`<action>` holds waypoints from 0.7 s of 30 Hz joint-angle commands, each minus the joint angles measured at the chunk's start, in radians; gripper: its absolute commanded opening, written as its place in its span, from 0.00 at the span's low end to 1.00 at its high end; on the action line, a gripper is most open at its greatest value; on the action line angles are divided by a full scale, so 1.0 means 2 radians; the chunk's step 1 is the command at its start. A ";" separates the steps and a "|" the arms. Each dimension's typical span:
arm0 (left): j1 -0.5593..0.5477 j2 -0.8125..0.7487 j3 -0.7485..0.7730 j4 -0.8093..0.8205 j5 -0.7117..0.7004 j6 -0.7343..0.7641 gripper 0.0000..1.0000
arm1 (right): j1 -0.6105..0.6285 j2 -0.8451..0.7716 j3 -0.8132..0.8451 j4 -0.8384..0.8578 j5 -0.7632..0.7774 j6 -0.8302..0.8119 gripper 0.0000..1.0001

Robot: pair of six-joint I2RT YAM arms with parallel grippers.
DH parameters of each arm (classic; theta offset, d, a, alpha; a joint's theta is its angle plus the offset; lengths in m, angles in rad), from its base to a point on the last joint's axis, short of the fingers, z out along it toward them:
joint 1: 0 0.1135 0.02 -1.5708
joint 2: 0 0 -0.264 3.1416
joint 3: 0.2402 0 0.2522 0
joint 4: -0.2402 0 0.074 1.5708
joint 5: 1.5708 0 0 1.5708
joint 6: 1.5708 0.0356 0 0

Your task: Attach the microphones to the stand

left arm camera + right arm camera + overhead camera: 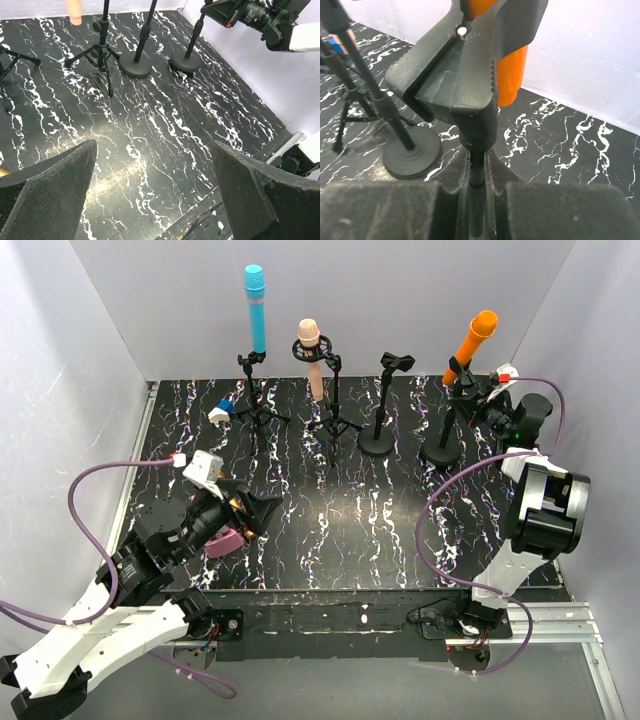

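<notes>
The cyan microphone (256, 310) and the pale pink microphone (312, 360) stand upright in tripod stands at the back. The orange microphone (470, 345) sits tilted in the clip (465, 75) of a round-base stand (441, 452). My right gripper (472, 400) is shut on that stand's thin pole (477, 175), just under the clip. My left gripper (262, 512) is wide open and empty above the mat (155, 145). A golden-brown bit (238, 502) shows beside its wrist; the rest is hidden.
An empty round-base stand (378, 443) with a bare clip (397, 362) stands between the pink and orange microphones. A flat pink boxy object (224, 542) lies under the left arm. A small blue and white object (220, 411) lies at the back left. White walls enclose the mat.
</notes>
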 commanded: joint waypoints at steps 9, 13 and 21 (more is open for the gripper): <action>0.000 0.020 0.010 0.002 -0.011 0.017 0.98 | 0.003 0.018 -0.002 0.136 -0.005 -0.016 0.13; 0.000 0.016 0.011 0.000 -0.012 0.017 0.98 | 0.000 0.016 -0.023 0.154 -0.006 0.005 0.30; 0.000 0.013 0.013 -0.003 -0.007 0.007 0.98 | -0.006 -0.008 -0.050 0.154 0.010 0.024 0.56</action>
